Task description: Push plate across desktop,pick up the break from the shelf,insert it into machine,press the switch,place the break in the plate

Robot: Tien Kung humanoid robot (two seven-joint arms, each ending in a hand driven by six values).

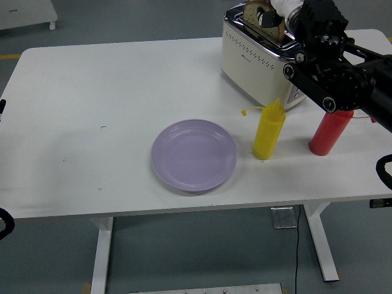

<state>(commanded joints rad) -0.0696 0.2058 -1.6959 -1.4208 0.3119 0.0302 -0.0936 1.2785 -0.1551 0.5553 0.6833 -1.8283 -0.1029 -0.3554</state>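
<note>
right arm: black, comes in from the right edge, reaching up and left to the far right of the table | right hand (283,13): at the top edge, black fingers (283,6) closed round a slice of bread (257,13) | left arm: only a dark sliver at the left edge, hand unseen

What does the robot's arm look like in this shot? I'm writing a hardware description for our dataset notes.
The right arm is matte black and bulky, built from blocky, angular segments with silver round caps at its joints. It ends in the right hand, which has pale, whitish parts behind its black fingers. A black cable loops at the picture's right edge. Of the left arm, only a small black piece shows at the left edge.
</note>
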